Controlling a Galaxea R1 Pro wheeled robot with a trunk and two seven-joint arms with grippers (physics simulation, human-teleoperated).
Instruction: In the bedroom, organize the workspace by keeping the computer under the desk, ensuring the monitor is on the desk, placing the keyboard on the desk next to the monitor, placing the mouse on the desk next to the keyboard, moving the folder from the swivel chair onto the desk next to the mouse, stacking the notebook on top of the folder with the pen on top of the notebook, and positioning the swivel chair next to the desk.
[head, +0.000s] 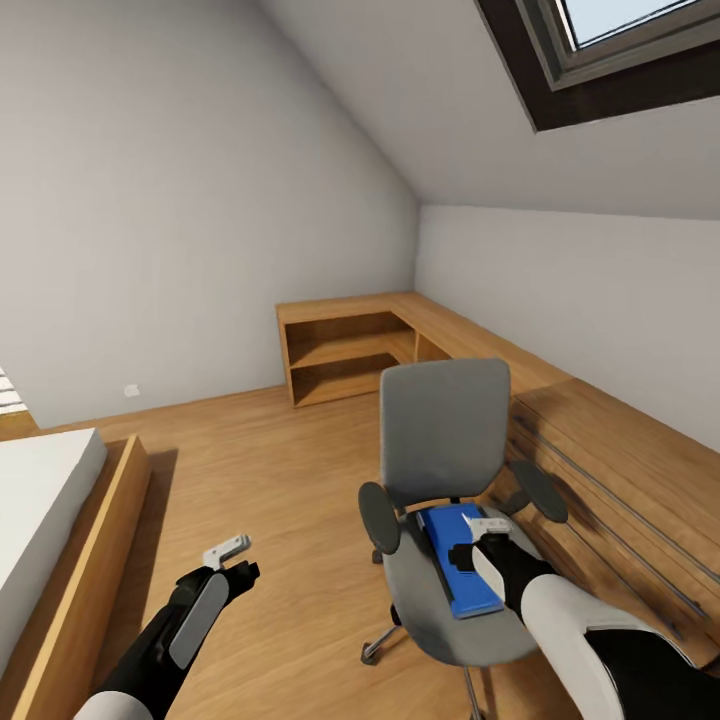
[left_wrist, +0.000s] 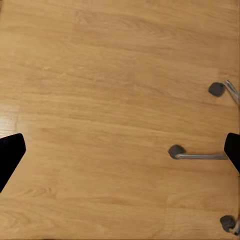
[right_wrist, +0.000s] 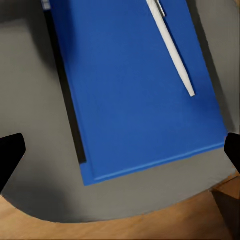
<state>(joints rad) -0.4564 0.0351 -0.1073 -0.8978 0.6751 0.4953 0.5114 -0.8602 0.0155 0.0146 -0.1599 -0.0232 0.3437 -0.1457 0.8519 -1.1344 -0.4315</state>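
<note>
The left end effector (head: 238, 560) is hanging open over the bare floor (head: 270, 480). Further right, the right end effector (head: 478, 540) is hovering open above the folder (head: 455, 560), which is lying on the chair (head: 445, 430) seat with the pen (right_wrist: 172, 47) resting on it.

The right end effector (head: 478, 541) hung directly over the folder (head: 458, 570) on the chair (head: 445, 470) seat, its fingers spread, with open air down to the blue cover where the pen (right_wrist: 172, 45) lay. The backrest behind and an armrest (head: 379, 518) on either side hemmed that approach, and the low cabinets (head: 600, 470) stood just beside the chair. Bare floor (head: 280, 500) lay open under the left end effector (head: 235, 560), between bed (head: 60, 560) and chair casters (left_wrist: 176, 151).
</note>
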